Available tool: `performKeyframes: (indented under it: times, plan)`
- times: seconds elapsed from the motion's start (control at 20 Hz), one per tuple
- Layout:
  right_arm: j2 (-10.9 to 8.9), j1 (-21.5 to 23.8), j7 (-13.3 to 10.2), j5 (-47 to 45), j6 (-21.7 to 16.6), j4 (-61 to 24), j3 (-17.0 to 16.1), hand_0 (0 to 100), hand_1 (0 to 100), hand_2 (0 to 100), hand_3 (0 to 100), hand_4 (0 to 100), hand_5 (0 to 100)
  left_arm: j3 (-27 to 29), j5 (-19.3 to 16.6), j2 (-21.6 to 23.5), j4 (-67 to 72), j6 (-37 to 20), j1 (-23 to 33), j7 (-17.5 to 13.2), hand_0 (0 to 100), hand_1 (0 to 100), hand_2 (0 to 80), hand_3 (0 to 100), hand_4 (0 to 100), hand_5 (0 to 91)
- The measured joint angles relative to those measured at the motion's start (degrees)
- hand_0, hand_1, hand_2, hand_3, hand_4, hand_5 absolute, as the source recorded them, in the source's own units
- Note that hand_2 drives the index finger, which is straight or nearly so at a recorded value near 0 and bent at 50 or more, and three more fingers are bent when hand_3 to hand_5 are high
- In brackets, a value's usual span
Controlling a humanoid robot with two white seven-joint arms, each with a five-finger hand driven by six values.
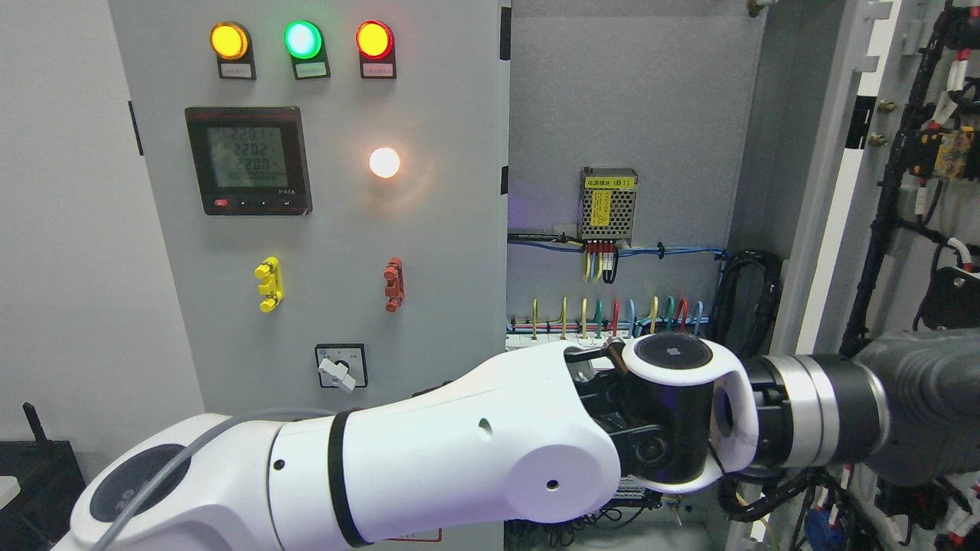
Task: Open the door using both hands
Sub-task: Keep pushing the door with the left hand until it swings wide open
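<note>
Grey cabinet steel fills our view. We reach our left arm across from the lower left, and our left hand, a dark grey bulk at the right edge, sits against the open door; whether its fingers are spread or curled we cannot tell. That door stands swung wide, black cable looms running down its inner face above the hand. Left of the hand lie the wired interior and the closed panel door with lit lamps.

The left arm wore glossy white shells with black seam bands, a black wrist joint, a silver ring and a grey hand.
</note>
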Motion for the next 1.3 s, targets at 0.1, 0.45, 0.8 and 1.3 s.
performKeyframes:
  times: [0.1,0.45,0.8,1.3]
  plan:
    - [0.0,0.0,0.0,0.0,0.0,0.0,0.0,12,39,0,0,0,0,0.0,0.0,0.0,0.0,0.0,0.1,0.1,12,39,0.0,0,0,0.0]
    - [0.0,0.0,0.0,0.0,0.0,0.0,0.0,12,39,0,0,0,0,0.1,-0.1,2.2,-0.1,-0.2,1.7,-0.4,12,39,0.0,0,0,0.0]
    - [0.0,0.0,0.0,0.0,0.0,0.0,0.0,12,39,0,0,0,0,0.3,-2.8,9.2,-3.0,0.7,6.1,-3.0,12,39,0.0,0,0,0.0]
    - [0.0,0.0,0.0,0.0,0.0,0.0,0.0,12,39,0,0,0,0,4.0,-10.8,26.8,-12.9,0.8,20.4,-12.8,12,39,0.0,0,0,0.0]
